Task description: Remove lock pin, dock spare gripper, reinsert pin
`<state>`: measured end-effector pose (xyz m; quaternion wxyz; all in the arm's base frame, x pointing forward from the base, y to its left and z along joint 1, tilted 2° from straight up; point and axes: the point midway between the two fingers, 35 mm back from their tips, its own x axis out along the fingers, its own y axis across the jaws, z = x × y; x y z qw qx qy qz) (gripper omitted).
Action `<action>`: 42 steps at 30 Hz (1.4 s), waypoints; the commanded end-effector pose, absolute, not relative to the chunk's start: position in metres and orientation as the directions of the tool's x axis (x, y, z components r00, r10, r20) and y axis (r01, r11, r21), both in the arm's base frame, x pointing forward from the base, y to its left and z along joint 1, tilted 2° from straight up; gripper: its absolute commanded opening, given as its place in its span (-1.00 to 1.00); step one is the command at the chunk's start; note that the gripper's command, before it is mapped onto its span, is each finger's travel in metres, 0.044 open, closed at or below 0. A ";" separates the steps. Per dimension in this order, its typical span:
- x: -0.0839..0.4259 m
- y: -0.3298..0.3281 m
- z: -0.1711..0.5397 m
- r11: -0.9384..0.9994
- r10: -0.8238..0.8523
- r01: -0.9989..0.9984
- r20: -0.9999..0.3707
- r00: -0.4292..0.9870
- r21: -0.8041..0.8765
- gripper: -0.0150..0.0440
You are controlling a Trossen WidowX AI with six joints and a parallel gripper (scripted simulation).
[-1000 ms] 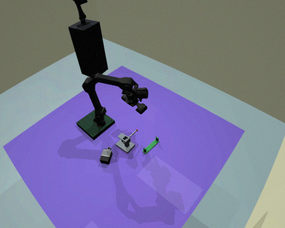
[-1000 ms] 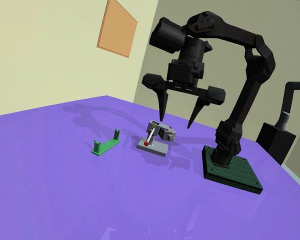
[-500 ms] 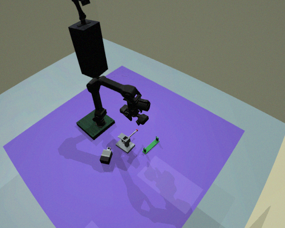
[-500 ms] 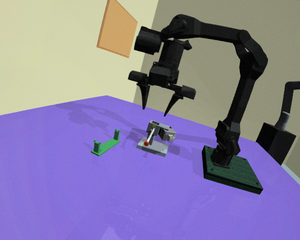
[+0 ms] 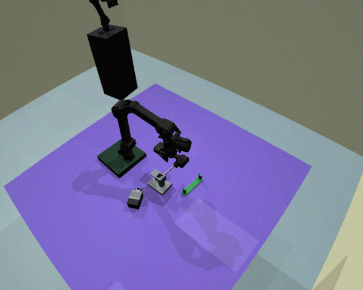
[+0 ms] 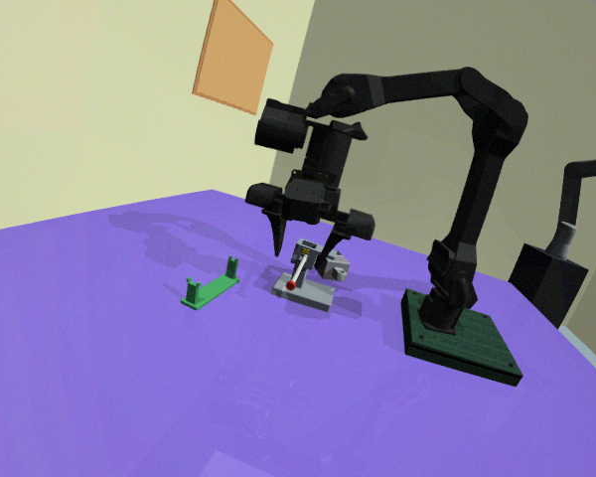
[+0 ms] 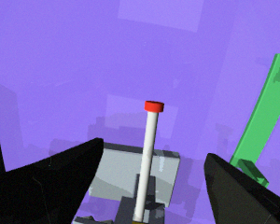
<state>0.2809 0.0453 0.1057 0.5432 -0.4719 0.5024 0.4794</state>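
Note:
The grey mount stands on the purple mat. The white lock pin sits through its socket, with a long shaft and red head sticking out; the head is hidden in the top view. My gripper is open above the mount, fingers pointing down, one on each side of the pin's line with gaps to both sides. It holds nothing. The spare gripper, a grey and black block with a small spigot, lies on the mat beside the mount.
A green rack with two upright notched posts stands on the pin-head side of the mount. My arm's dark green base plate is on the other side. A black pedestal with another arm stands behind it.

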 end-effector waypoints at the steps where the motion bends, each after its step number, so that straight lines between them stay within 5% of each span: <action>1: 0.279 0.045 0.096 0.092 0.043 -0.996 -0.999 0.020 -0.016 0.53; 42: 0.279 0.045 0.049 0.092 0.043 -0.996 -0.999 0.020 -0.016 0.53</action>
